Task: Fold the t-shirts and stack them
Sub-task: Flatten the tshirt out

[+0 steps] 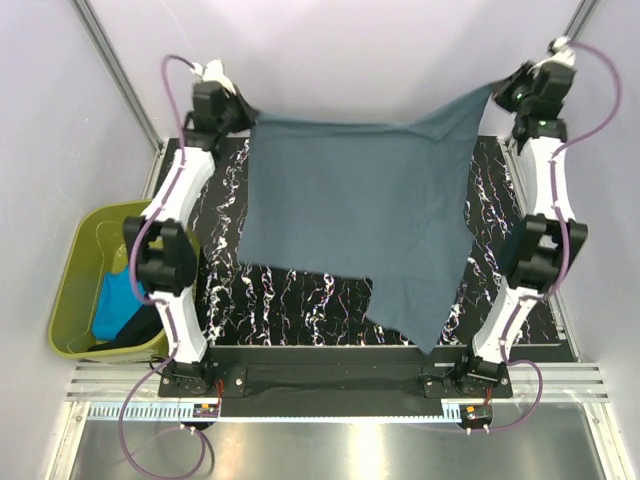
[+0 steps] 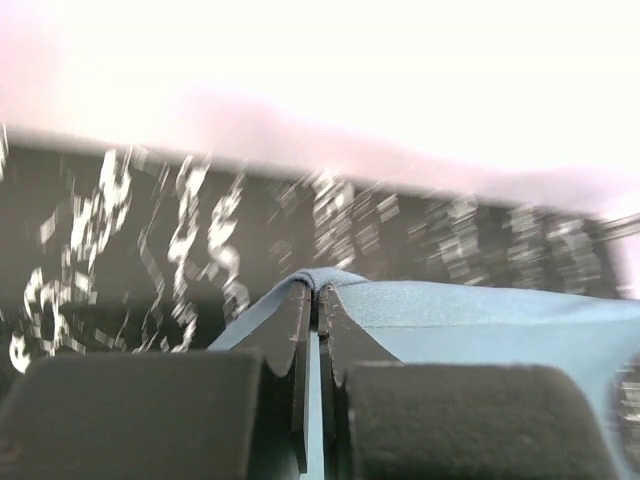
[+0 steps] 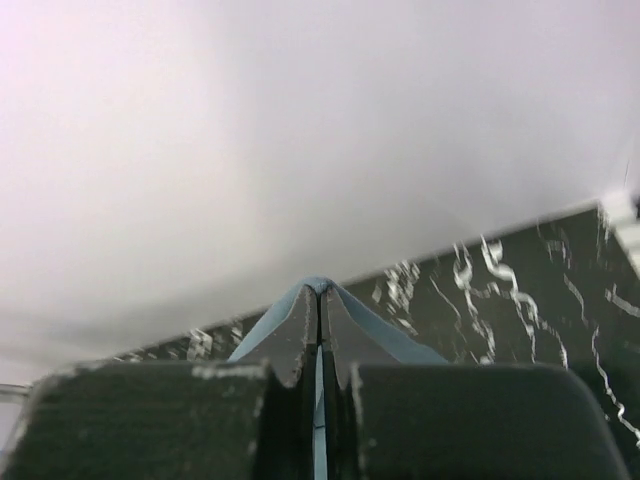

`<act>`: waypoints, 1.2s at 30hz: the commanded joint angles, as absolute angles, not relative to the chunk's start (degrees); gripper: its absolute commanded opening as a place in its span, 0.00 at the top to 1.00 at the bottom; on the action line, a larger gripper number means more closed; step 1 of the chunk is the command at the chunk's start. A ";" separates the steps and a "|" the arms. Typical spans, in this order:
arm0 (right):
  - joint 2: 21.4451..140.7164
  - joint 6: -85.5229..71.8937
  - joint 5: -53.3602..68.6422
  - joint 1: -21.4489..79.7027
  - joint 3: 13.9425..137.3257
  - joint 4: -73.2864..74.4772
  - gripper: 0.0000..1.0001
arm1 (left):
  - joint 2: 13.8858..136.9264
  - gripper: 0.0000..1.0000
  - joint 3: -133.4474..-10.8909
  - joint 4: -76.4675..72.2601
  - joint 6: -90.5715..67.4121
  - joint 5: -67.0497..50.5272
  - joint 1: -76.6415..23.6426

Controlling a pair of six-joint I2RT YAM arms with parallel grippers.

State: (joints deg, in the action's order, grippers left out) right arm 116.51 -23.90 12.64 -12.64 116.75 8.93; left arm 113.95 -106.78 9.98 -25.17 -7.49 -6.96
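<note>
A slate grey-blue t-shirt hangs spread above the black marbled table, held up by two far corners. My left gripper is shut on its far left corner; in the left wrist view the cloth folds over the closed fingertips. At the far right my right gripper is shut on the other corner, where the cloth wraps the pinched tips. The shirt's lower point droops toward the near right. A turquoise t-shirt and a black one lie in the olive-green tub.
The olive-green tub stands left of the table, beside the left arm. Pale walls close the back and sides, with metal posts at the corners. A metal rail runs along the near edge by the arm bases.
</note>
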 commanded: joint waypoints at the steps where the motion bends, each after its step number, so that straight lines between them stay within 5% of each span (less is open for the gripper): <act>1: 103.73 -24.35 10.02 -12.83 121.64 7.56 1.00 | 101.53 1.00 -110.83 6.06 -23.03 -9.93 -7.20; 20: 69.62 -26.99 5.89 -12.83 128.66 14.23 1.00 | 61.89 1.00 -114.87 14.23 -21.62 -6.16 -8.52; 28: 67.50 -24.00 4.66 -12.83 133.24 17.49 1.00 | 58.80 1.00 -114.26 15.82 -21.18 -3.08 -8.70; 36: 69.96 -23.55 7.37 -12.83 119.56 15.31 1.00 | 62.84 1.00 -101.62 12.67 -20.57 -1.41 -8.70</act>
State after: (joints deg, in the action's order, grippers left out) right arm 66.00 -24.64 6.79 -12.69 124.68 15.22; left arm 58.92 -106.48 13.80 -21.98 -4.27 -8.58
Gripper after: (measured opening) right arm 0.012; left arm 0.026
